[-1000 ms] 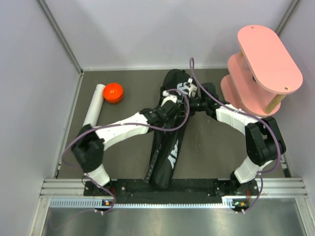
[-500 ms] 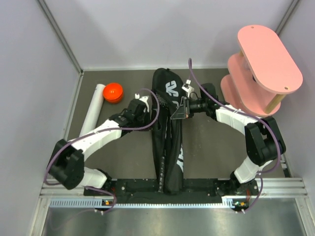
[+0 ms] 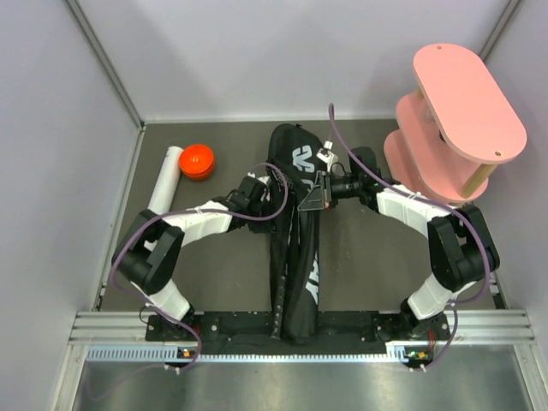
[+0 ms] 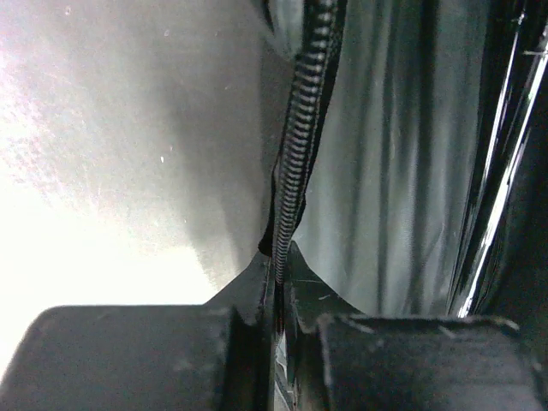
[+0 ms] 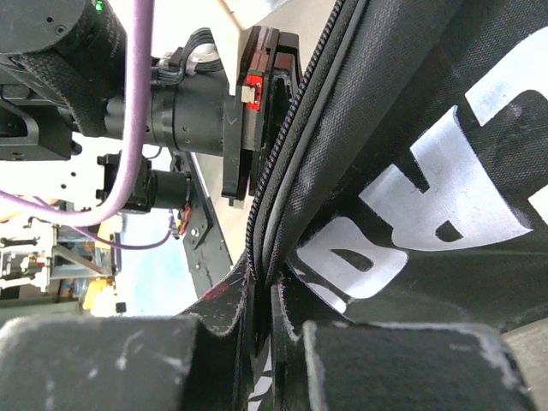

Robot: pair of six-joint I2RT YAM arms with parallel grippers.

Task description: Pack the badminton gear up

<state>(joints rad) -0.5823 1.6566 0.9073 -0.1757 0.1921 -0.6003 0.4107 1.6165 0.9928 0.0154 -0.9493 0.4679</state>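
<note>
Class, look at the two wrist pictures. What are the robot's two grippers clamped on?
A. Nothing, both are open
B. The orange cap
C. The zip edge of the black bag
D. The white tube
C: in each wrist view, the left gripper and the right gripper are pinched shut on the zip edge of the black bag.

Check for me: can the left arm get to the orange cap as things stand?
Probably, but not right away. The left gripper is pinched on the zipper edge of the bag, so it must release first. The orange cap sits just to its left, with nothing between them.
</note>
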